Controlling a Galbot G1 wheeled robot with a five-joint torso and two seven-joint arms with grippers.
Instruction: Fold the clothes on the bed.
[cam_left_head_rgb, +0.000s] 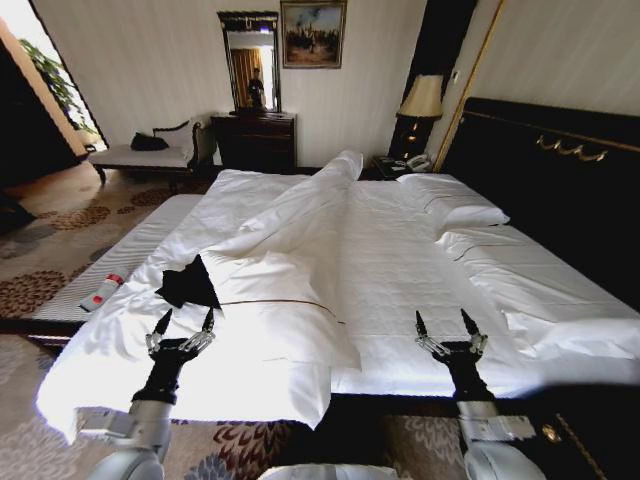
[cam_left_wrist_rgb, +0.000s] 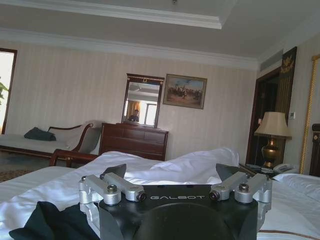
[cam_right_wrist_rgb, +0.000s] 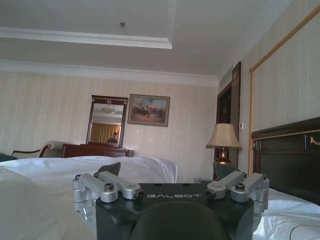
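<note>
The crumpled black T-shirt (cam_left_head_rgb: 189, 285) hides its lettering near the bed's (cam_left_head_rgb: 420, 270) left edge, just beyond the spread-fingered left gripper (cam_left_head_rgb: 183, 322); the right gripper (cam_left_head_rgb: 449, 322), also released, hovers over bare sheet.

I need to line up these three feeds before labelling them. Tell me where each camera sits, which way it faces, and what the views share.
Head view: high on the robot, looking forward and down the bed; left gripper open near the black T-shirt, right gripper open over white sheet.
Left wrist view: low over the bed, facing the far wall; its own gripper, T-shirt beside it.
Right wrist view: low, facing the same wall; its own gripper.
Shared: mirror, painting, lamp.
</note>
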